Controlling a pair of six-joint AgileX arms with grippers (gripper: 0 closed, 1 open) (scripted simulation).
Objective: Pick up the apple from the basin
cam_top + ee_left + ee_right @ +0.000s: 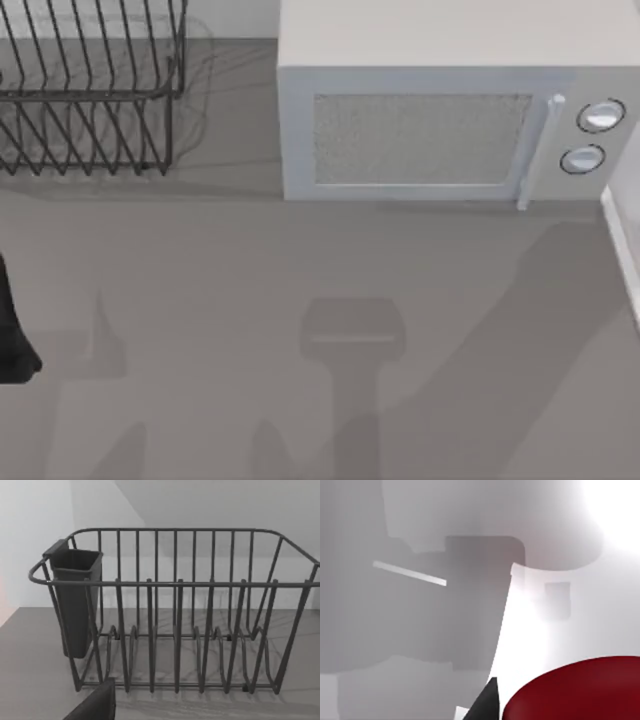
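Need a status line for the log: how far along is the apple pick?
Done: judging by the right wrist view, the right arm has closed in on the apple, which looms red and close by a white basin wall.
In hand: a dark fingertip sits beside the apple; a grasp isn't confirmable.
Left: secure and lift.
The left arm idles at the table's left edge, facing the wire dish rack.

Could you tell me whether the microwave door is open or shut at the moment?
Shut. In the top view the microwave door sits flush with its front face, its handle beside the two knobs.
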